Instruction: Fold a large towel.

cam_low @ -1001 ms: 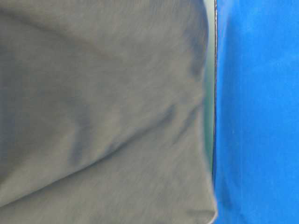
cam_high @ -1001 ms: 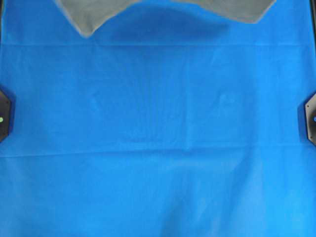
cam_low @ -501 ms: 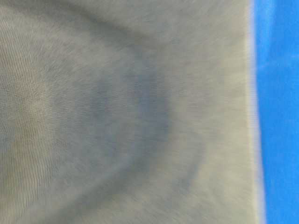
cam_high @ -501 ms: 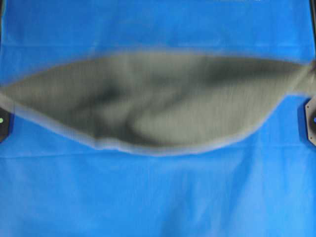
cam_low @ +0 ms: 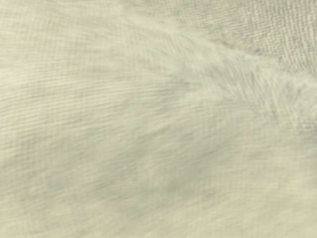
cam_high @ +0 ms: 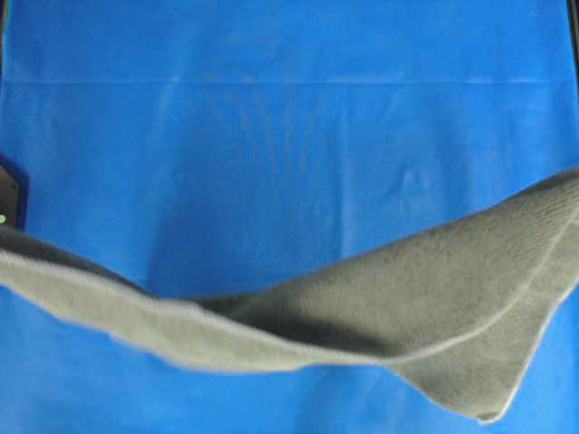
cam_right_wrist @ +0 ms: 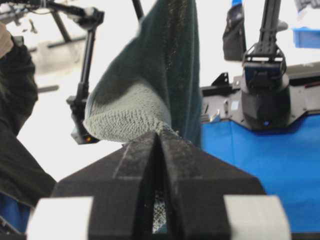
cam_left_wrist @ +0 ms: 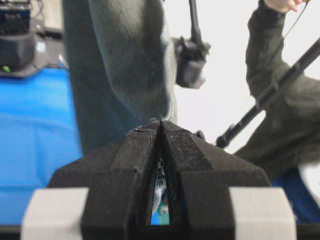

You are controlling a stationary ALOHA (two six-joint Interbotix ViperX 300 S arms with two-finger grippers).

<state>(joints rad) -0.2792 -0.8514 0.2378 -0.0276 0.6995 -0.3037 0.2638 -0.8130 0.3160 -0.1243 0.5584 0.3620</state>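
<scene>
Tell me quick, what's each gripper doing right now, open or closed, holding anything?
Left gripper: closed, pinching the towel.
Right gripper: closed, pinching the same towel.

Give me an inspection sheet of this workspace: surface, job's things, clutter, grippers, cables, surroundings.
Surface: bright blue sheet covers the table; faint crease lines run across it.
Job's things: the grey-green towel hangs stretched across the lower part of the overhead view, sagging in the middle, one corner drooping at lower right. It fills the table-level view entirely.
Clutter: nothing seen.
Grippers: left gripper shut on the towel; right gripper shut on the towel, cloth bunched above its tips.
Cables: thin dark cable above a hanging camera mount.
Surroundings: a person in dark sleeves beside the table; a black arm base at the sheet's far edge.
</scene>
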